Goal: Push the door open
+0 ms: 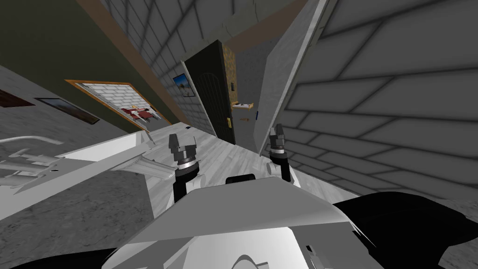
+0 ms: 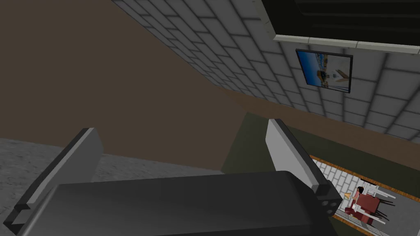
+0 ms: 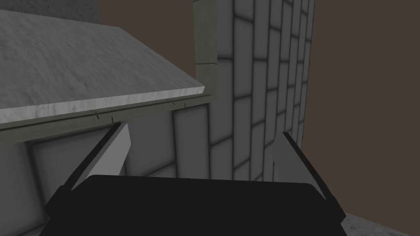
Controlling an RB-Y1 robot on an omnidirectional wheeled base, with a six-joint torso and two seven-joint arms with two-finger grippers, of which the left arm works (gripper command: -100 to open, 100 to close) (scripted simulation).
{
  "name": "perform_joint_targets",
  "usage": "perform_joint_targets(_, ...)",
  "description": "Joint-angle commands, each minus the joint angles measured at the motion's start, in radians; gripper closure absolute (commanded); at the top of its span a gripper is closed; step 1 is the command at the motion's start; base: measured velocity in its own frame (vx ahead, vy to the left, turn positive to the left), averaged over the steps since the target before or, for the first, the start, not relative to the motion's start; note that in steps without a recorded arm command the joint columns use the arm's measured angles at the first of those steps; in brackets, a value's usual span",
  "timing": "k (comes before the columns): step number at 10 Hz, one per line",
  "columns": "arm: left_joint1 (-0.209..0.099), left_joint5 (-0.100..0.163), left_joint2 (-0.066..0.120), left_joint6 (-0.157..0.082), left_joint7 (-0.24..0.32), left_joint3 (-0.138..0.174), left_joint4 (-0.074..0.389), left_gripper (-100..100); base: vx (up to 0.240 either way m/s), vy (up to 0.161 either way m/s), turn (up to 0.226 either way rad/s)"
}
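A light grey door leaf [image 1: 280, 79] stands just ahead on my right, seen nearly edge-on and swung away from the grey tiled wall [image 1: 397, 116]. My right gripper [image 1: 277, 135] is raised close by the leaf's lower edge, whether touching I cannot tell. In the right wrist view the grey door slab [image 3: 82, 69] lies beyond the open right gripper [image 3: 203, 153], beside an olive frame strip [image 3: 205, 45] and the tiles. My left gripper [image 1: 182, 147] is held up left of centre; in its wrist view the left gripper [image 2: 182, 157] is open and holds nothing.
A white counter [image 1: 107, 149] runs close along my left. Down the pale floor a dark door [image 1: 212, 93] sits in the far wall, with a small picture [image 1: 183, 85] beside it and a little shelf [image 1: 242, 106] beyond. The tiled wall hems in the right.
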Motion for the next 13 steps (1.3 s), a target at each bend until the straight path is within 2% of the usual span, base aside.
perform_joint_targets(1, -0.024, -0.002, 0.009, 0.002, 0.007, -0.008, 0.039, -100, 0.072, 0.027, -0.016)
perform_joint_targets(13, -0.183, -0.019, 0.047, 0.017, 0.052, -0.062, 0.296, -100, 0.095, 0.049, -0.019)
